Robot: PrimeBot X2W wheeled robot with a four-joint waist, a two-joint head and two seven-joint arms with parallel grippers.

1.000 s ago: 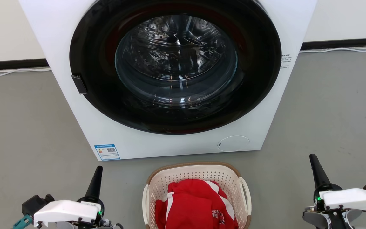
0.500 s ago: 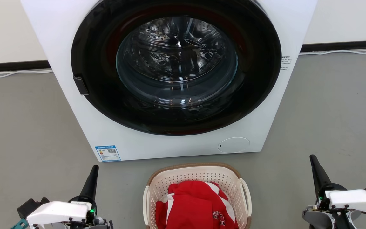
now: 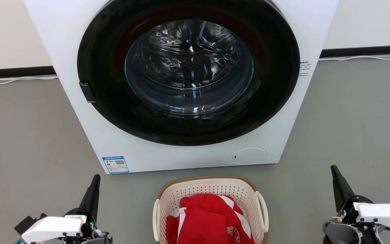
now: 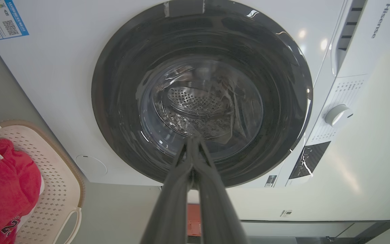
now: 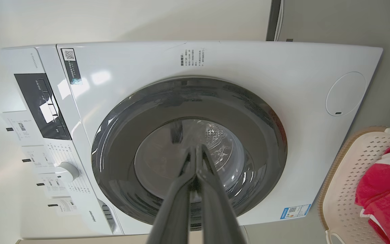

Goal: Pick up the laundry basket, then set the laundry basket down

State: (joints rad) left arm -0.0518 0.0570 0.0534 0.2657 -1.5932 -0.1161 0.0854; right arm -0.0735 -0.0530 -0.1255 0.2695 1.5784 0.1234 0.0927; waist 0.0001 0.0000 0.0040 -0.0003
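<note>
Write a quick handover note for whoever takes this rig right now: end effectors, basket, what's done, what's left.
Left end effector: shut, empty, low on the robot's left, apart from the basket.
Right end effector: shut, empty, low on the right, also apart from it.
Laundry basket: on the floor in front of the washer, between the two arms, with a red garment inside. Its side handles are free.
Done: nothing yet; no grasp on the basket.
Left: open both end effectors, probably take one handle each, lift, then set the basket down.
</note>
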